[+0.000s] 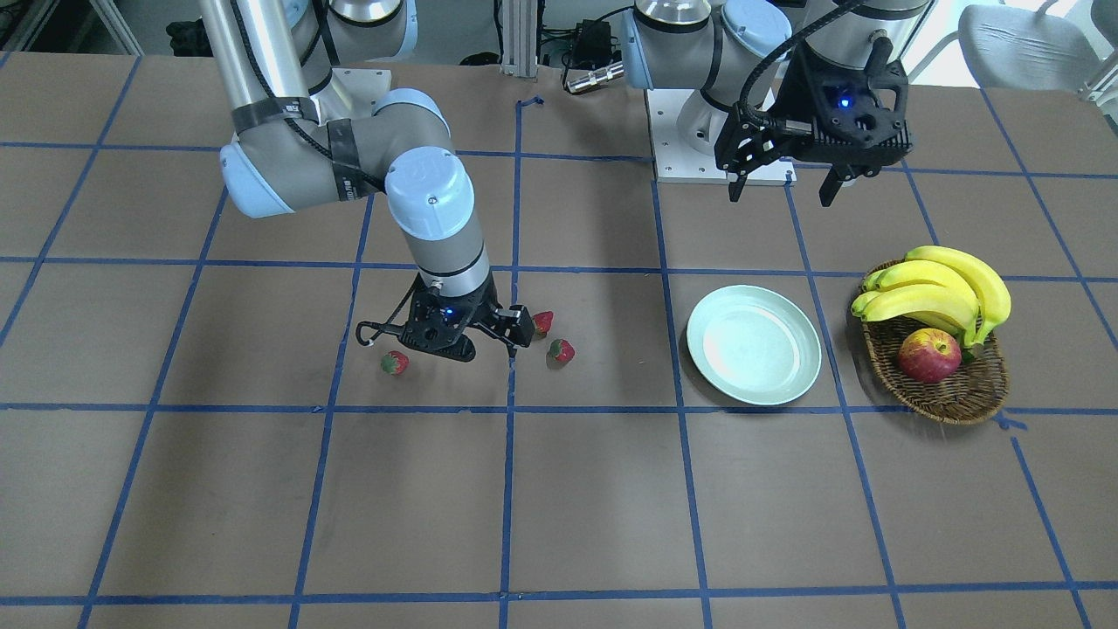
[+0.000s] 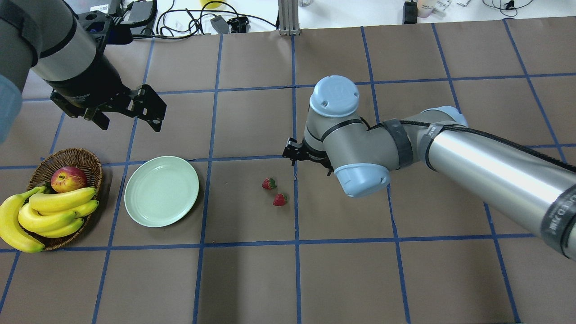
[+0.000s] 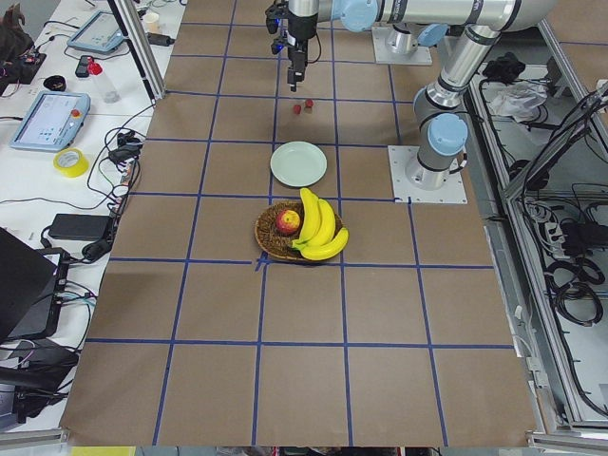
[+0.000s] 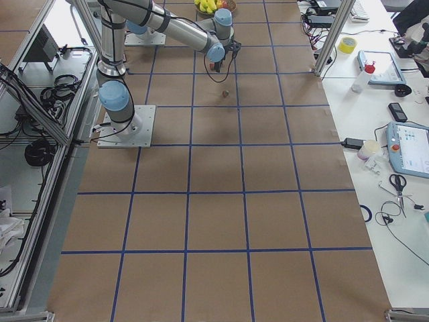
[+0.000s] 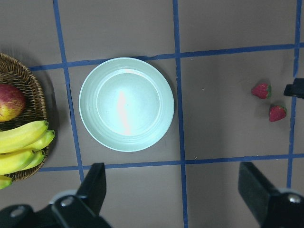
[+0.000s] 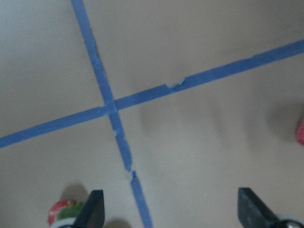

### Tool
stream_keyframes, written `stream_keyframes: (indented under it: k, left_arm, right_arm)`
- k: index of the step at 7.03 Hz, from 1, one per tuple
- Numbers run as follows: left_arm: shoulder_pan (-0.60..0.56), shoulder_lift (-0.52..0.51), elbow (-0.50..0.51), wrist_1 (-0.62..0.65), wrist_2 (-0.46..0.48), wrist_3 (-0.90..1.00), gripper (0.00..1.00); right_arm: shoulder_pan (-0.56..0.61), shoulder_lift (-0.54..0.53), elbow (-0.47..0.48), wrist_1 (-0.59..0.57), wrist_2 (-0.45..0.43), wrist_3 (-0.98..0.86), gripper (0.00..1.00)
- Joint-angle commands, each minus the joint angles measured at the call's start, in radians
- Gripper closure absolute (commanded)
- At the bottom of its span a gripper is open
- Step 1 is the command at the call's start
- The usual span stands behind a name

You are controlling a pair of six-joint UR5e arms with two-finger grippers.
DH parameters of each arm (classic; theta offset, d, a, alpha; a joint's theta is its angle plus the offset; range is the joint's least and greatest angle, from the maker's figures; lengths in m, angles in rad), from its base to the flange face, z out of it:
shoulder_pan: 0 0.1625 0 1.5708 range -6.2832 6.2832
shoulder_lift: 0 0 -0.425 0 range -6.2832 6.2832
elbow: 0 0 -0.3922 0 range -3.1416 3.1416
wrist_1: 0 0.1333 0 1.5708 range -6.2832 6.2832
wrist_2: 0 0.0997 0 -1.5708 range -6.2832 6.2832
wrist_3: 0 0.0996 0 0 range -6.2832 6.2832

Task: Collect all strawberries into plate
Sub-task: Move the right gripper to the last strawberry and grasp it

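Three strawberries lie on the brown table: one (image 1: 395, 362) alone, two (image 1: 543, 321) (image 1: 562, 350) close together. The overhead view shows only the pair (image 2: 269, 183) (image 2: 280, 199); the arm hides the third. My right gripper (image 1: 493, 341) hovers open over a tape crossing between them, with nothing between its fingers (image 6: 92, 211). One strawberry (image 6: 61, 212) sits beside its left finger. The mint-green plate (image 1: 753, 344) (image 2: 161, 191) holds nothing. High above and behind the plate, my left gripper (image 1: 782, 179) (image 2: 130, 123) is open and looks down on the plate (image 5: 126, 103).
A wicker basket (image 1: 939, 397) with bananas (image 1: 939, 288) and an apple (image 1: 928, 355) stands beside the plate, on the side away from the strawberries. Blue tape lines grid the table. The right arm's wrist (image 2: 351, 175) hangs over the table near the strawberries.
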Motion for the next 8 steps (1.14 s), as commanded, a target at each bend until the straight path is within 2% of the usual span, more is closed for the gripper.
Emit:
stream_keyframes:
  k: [1, 2, 3, 4, 5, 6, 7, 8]
  left_arm:
    - [0.0, 0.002, 0.0, -0.001, -0.004, 0.0, 0.0]
    - [0.0, 0.002, 0.0, 0.0, -0.004, 0.0, 0.0]
    - [0.0, 0.002, 0.0, 0.0, -0.004, 0.0, 0.0]
    - [0.0, 0.002, 0.0, -0.001, -0.004, 0.0, 0.0]
    - [0.0, 0.002, 0.0, -0.001, -0.004, 0.0, 0.0]
    - [0.0, 0.002, 0.0, -0.001, -0.004, 0.0, 0.0]
    - [0.0, 0.003, 0.0, 0.0, 0.001, 0.003, 0.0]
    - [0.0, 0.002, 0.002, 0.0, -0.002, 0.003, 0.0]
  right_arm:
    - [-0.147, -0.027, 0.04, 0.03, -0.093, -0.292, 0.0]
    - [-0.153, -0.027, 0.057, 0.026, -0.089, -0.31, 0.04]
    - [-0.153, -0.014, 0.112, 0.015, -0.077, -0.305, 0.08]
    - [-0.148, -0.012, 0.15, -0.038, -0.07, -0.29, 0.1]
    - [-0.147, 0.0, 0.146, -0.067, -0.034, -0.257, 0.11]
    - [-0.147, 0.013, 0.142, -0.078, -0.032, -0.249, 0.18]
    - [-0.147, 0.013, 0.149, -0.086, -0.033, -0.25, 0.35]
    - [-0.148, 0.013, 0.139, -0.082, -0.033, -0.255, 0.59]
